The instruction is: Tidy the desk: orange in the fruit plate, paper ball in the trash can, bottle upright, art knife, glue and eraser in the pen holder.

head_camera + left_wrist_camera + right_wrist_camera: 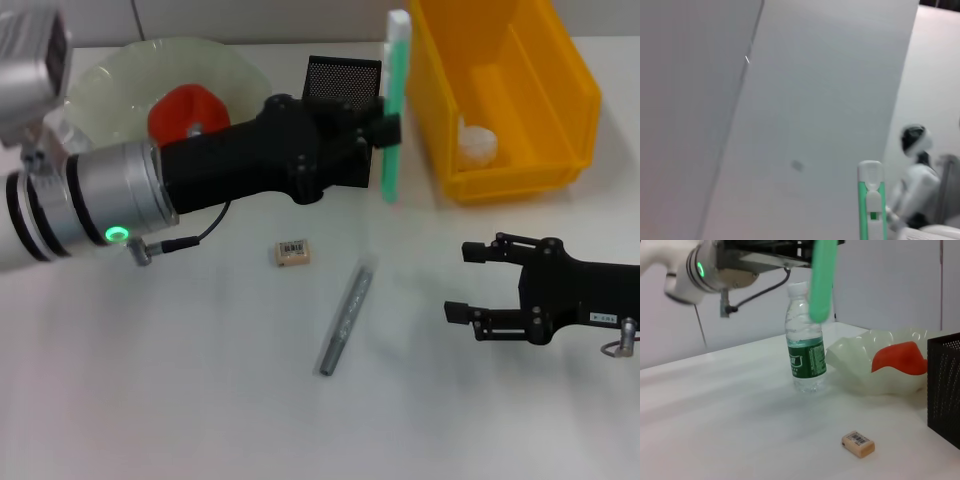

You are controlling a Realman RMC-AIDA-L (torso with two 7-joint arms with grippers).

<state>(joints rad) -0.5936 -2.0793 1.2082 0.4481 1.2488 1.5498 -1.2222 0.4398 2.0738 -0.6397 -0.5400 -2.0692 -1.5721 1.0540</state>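
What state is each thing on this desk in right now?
Green art knife: held in the air by left gripper
Bottle: upright
Orange: in fruit plate
Eraser: lying on desk
Glue stick: lying on desk
Right gripper: open, empty

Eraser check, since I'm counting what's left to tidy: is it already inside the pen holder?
No, the eraser lies on the bare table, apart from the black pen holder.

Left arm (250, 160) spans above pen holder (340, 85); bare table (200, 380) around eraser (291, 254)
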